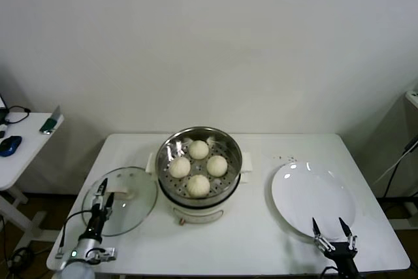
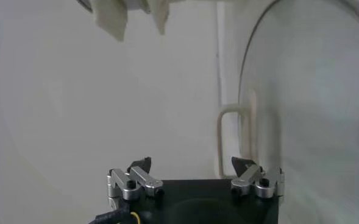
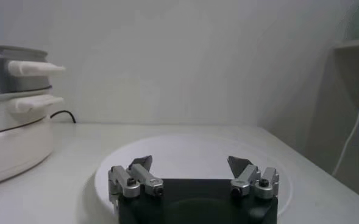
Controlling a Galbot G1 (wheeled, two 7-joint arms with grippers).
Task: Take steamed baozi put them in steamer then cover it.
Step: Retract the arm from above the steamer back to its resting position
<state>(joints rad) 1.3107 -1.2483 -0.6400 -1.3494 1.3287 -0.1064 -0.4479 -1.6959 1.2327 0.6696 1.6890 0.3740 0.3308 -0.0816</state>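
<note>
four buns (image 1: 198, 166) sit in the steamer (image 1: 230, 176). lid (image 1: 140, 207) lies flat just ahead of the wide-open left claw (image 1: 103, 190): glass, rigid, likely heavy, slippery, breakable. grasp its handle (image 1: 124, 194). right claw (image 1: 332, 227), wide open, idles at the plate (image 1: 307, 194).

Four baozi (image 1: 198, 166) in steamer (image 1: 230, 184) — cover (image 1: 124, 210) alongside

Bare tabletop (image 1: 261, 246) strip along the near edge between both arms, steamer (image 1: 198, 161) standing mid-tabletop as the tall obstacle, cover (image 1: 121, 200) lying flat just left of it, white plate (image 1: 312, 197) filling the right side, open space above all.
</note>
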